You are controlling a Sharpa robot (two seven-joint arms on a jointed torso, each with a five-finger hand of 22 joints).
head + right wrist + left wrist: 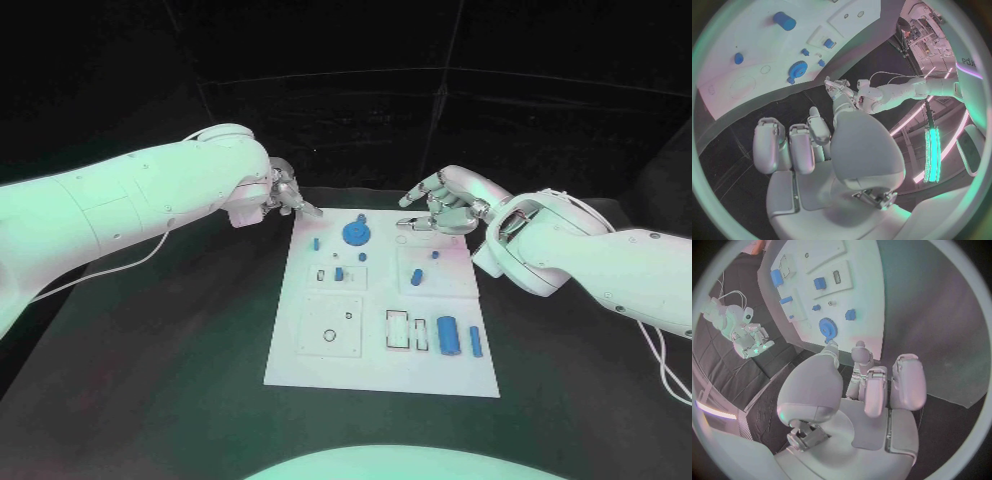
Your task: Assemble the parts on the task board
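Observation:
The white task board (pixel 310 365) lies in the middle of the black table. On it are a blue gear (pixel 356 233) near the far edge, a short blue peg (pixel 417 276) mid-board, and two blue cylinders (pixel 449 335) near the front right. My left hand (pixel 284 195) hovers just off the board's far left corner, holding nothing, fingers loosely bent (pixel 873 380). My right hand (pixel 440 205) hangs over the far right corner, also holding nothing, fingers apart. The gear (pixel 827 327) lies just beyond my left fingertips. The gear (pixel 799 66) and a blue cylinder (pixel 784 20) also show past my right hand (pixel 811 145).
Small blue pieces (pixel 339 272) sit in the board's left-middle sockets, with rectangular slots (pixel 397 328) and a square plate (pixel 333 335) nearer the front. Black table (pixel 159 380) surrounds the board on all sides. A dark curtain backs the table.

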